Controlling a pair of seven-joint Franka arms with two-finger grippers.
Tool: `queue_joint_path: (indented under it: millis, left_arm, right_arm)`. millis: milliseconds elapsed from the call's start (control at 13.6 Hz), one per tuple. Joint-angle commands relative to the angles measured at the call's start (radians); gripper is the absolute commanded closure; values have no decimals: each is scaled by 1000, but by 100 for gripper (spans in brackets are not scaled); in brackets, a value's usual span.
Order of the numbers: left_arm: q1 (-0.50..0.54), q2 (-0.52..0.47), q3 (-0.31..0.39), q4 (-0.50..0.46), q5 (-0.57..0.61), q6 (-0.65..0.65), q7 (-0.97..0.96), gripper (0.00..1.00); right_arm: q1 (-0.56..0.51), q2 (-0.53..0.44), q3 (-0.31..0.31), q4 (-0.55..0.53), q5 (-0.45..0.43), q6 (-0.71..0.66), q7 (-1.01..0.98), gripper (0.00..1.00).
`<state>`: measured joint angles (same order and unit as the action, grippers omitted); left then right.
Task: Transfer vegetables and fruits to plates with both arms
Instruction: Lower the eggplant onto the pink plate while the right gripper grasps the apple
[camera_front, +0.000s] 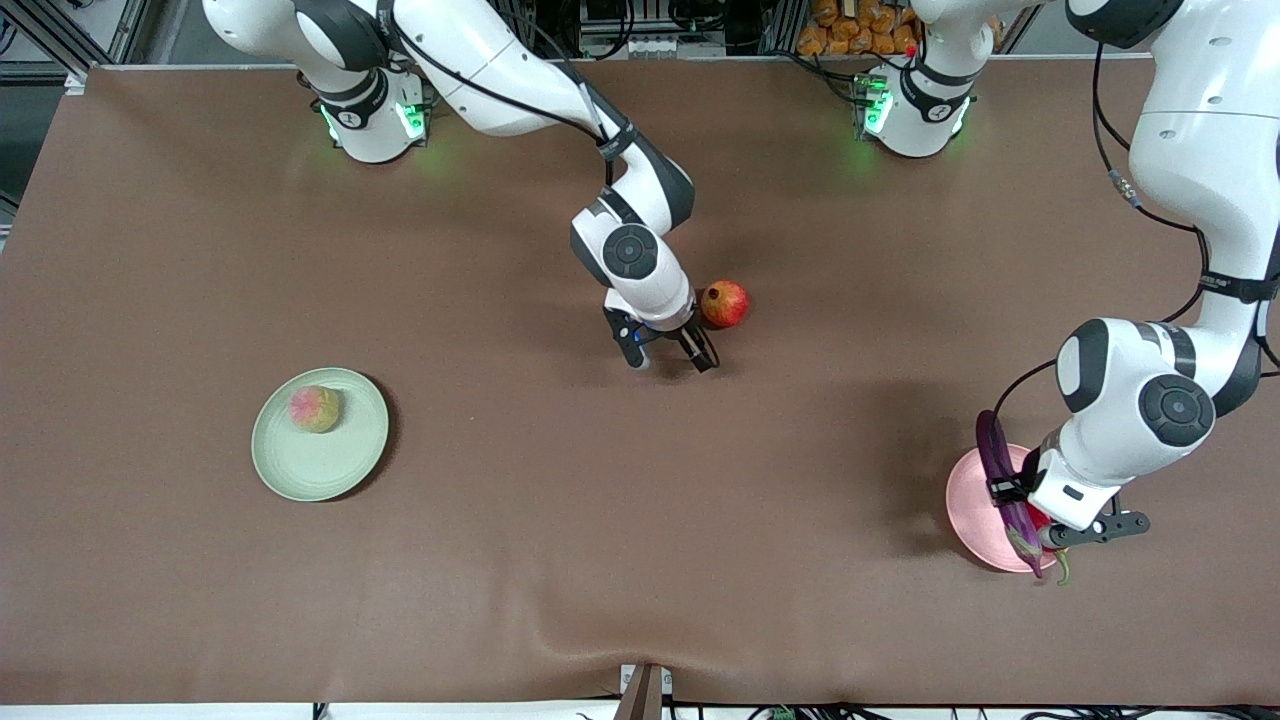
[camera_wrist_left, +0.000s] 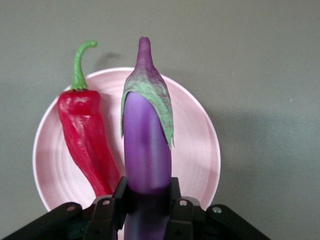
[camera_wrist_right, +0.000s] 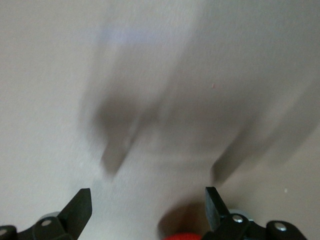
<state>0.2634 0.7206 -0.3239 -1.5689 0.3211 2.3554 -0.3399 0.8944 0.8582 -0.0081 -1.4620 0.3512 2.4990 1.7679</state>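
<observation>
My left gripper (camera_front: 1012, 492) is shut on the purple eggplant (camera_front: 1003, 470) over the pale pink plate (camera_front: 968, 505) at the left arm's end of the table. In the left wrist view the gripper (camera_wrist_left: 147, 196) clamps the eggplant (camera_wrist_left: 146, 145) beside the red chili pepper (camera_wrist_left: 87, 142), which lies on the pink plate (camera_wrist_left: 197, 150). I cannot tell if the eggplant touches the plate. My right gripper (camera_front: 667, 355) is open and empty, low beside the red-yellow pomegranate (camera_front: 724, 304) at the table's middle. The right wrist view shows its fingers spread (camera_wrist_right: 147, 206) and a sliver of the pomegranate (camera_wrist_right: 182, 236). The peach (camera_front: 315, 408) lies on the pale green plate (camera_front: 325, 465).
The chili's red body (camera_front: 1040, 517) and green stem (camera_front: 1062, 572) show under the left hand at the pink plate's edge. The brown table cover (camera_front: 600, 520) has a raised fold near the front edge.
</observation>
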Motion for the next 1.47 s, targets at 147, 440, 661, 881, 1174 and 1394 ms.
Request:
queue_joint_path:
  millis: [147, 440, 661, 881, 1174, 1394]
  left_arm:
    - [0, 54, -1, 58, -19, 1, -37, 50]
    - [5, 48, -1, 58, -20, 2, -39, 0]
    - [14, 33, -3, 56, -19, 2, -34, 0]
    - [17, 28, -3, 44, -20, -1, -31, 0]
    - [27, 26, -3, 26, -20, -4, -33, 0]
    - [33, 17, -9, 21, -22, -11, -34, 0]
  right_arm:
    - [34, 2, -10, 62, -18, -20, 74, 0]
    - [61, 7, -12, 71, -21, -12, 107, 0]
    - [84, 10, -18, 71, -25, -6, 134, 0]
    - [113, 25, -26, 74, -25, -2, 150, 0]
    - [147, 33, -59, 83, -79, 4, 148, 67]
    - [121, 16, -64, 94, -113, -41, 118, 100]
